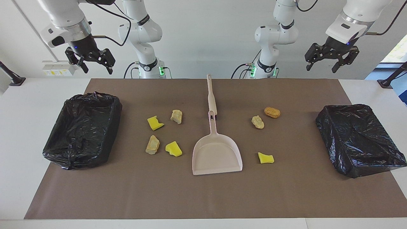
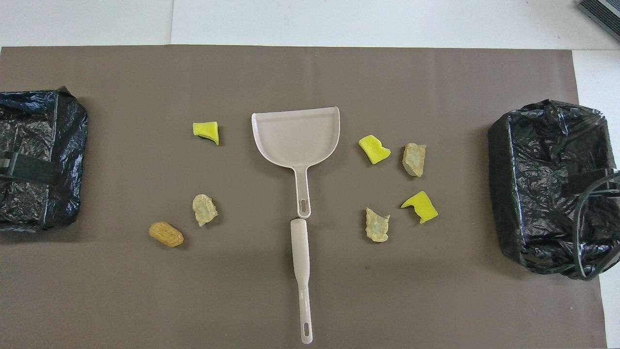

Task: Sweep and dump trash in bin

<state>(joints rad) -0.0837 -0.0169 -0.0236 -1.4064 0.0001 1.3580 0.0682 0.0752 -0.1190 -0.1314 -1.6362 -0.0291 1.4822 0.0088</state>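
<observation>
Both arms are waiting raised over the bins at the two sides of the table: the left gripper (image 1: 330, 62) and the right gripper (image 1: 92, 62) are hanging released, holding nothing. Nearest the robots, the brush (image 1: 211, 95) is lying in line with the dustpan (image 1: 217, 154), its head almost touching the pan's handle. The trash (image 1: 173, 149) is lying loose on the mat (image 1: 203, 197) to both sides, between two lined bins (image 1: 83, 128). Risks: light sponge chunks are likely to roll past the pan lip; an unsteadied pan is likely to slide; slack liner may be catching the pan at dumping.
</observation>
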